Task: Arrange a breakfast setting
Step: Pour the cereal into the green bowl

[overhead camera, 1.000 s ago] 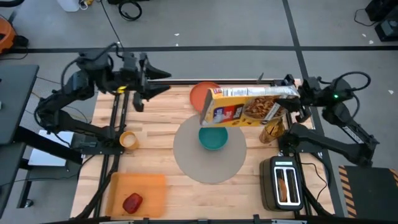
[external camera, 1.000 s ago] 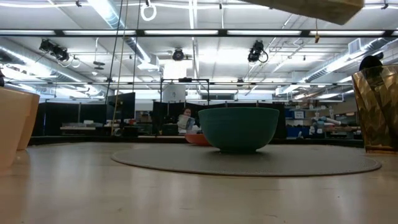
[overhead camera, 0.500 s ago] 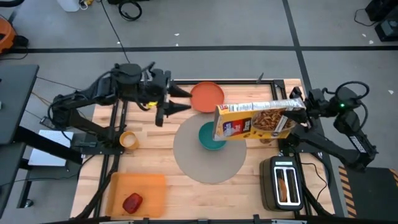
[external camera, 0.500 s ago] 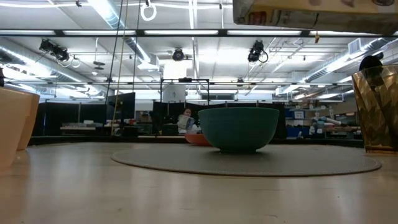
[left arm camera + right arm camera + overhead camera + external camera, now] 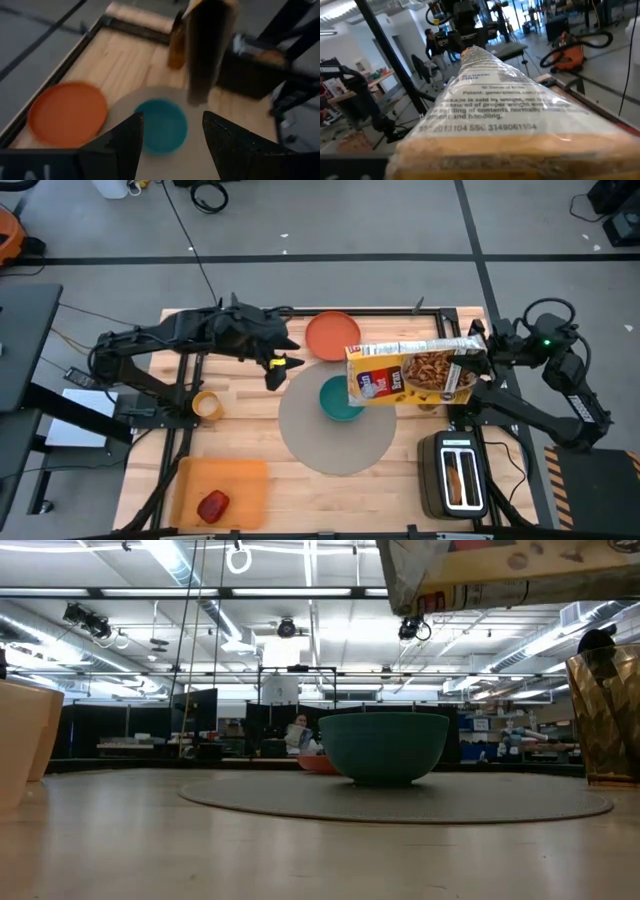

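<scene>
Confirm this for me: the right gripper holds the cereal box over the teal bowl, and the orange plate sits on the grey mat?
Not quite. The right gripper does hold the cereal box over the teal bowl, but the orange plate lies on bare wood beyond the grey mat, as the high view shows.

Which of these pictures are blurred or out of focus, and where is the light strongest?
Left wrist view: soft all over; the teal bowl, the orange plate and the dark fingers have fuzzy edges. Right wrist view: the cereal box fills the lower middle of the frame, its nearest end smeared, its print readable farther up. Low view: ceiling lights glare brightly; the bowl is sharp. High view: even light, little shadow.
</scene>
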Robot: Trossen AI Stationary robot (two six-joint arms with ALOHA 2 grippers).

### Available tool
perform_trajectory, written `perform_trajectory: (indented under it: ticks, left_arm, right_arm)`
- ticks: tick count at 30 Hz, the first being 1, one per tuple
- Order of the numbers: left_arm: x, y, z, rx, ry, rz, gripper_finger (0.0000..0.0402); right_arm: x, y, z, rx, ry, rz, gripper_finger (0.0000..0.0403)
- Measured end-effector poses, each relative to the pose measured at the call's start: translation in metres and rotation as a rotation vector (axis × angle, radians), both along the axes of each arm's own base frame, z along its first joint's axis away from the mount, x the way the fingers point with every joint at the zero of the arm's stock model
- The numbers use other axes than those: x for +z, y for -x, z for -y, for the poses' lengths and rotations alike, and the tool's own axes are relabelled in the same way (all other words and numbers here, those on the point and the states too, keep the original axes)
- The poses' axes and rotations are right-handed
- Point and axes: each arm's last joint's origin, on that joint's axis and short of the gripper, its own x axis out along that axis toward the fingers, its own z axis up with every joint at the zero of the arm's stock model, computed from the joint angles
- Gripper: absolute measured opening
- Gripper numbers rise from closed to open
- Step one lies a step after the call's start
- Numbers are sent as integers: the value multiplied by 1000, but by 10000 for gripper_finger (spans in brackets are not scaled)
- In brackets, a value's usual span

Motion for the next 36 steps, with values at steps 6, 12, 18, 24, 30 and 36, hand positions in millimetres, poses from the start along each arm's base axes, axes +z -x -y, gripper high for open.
perform_trajectory:
  ticks: [6,12,18,24,30,36]
  left_arm:
    - [-18,-13,-5,32,-8,-111,210]
    - [-40,-18,-15,76,13,-284,210]
    - [-50,-25,-25,84,-3,-336,210]
    - [-53,-27,-33,92,-15,-351,210]
    - [-53,-25,-42,114,-39,-359,210]
    - [-52,-22,-52,133,-49,-370,210]
  right_arm:
    - [0,-11,9,2,-12,-43,151]
    - [9,-21,15,20,-7,-74,151]
    - [24,-27,19,18,19,-149,151]
    - [39,-36,23,39,52,-183,151]
    - [49,-48,26,55,74,-249,151]
    - [56,-63,26,76,104,-280,151]
